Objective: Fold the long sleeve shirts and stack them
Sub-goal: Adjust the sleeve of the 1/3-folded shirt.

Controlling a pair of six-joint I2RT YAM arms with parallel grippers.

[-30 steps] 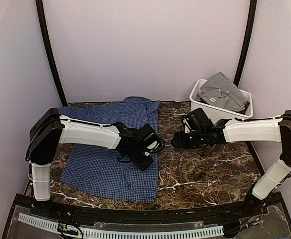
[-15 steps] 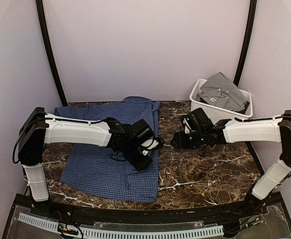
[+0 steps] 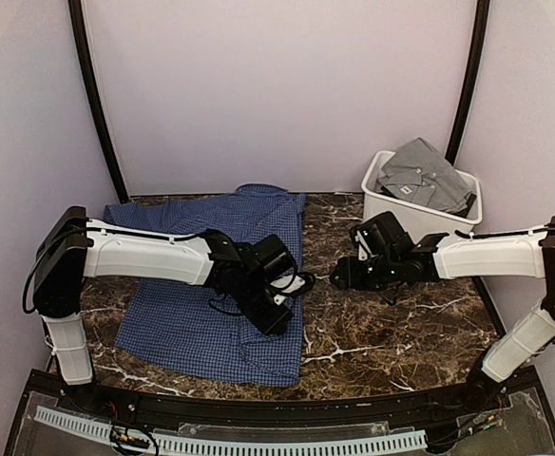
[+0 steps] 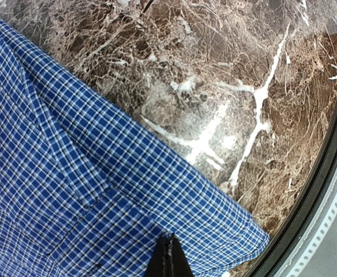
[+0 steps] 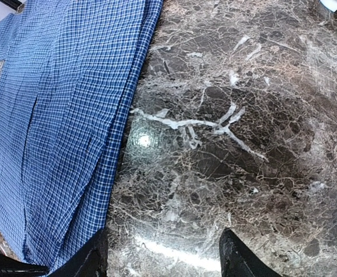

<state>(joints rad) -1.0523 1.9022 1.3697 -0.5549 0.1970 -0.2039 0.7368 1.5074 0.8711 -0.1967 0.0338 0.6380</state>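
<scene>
The navy check shirt (image 3: 187, 294) lies flat on the table's (image 3: 401, 323) left half, the grey shirt (image 3: 425, 171) in the white bin (image 3: 377, 198) at the far right corner. Both look like soft, light cloth, probably best pinched at a hem corner. Above the navy shirt's right edge the left gripper (image 3: 276, 318) is closed on nothing visible; the right gripper (image 3: 339, 275) hangs part-open, empty

We see a white rectangular plastic bin (image 3: 412, 218) at the upper right, standing on the dark brown, white-veined marble tabletop (image 3: 401, 323); pale lilac walls (image 3: 277, 85) rise behind.
</scene>
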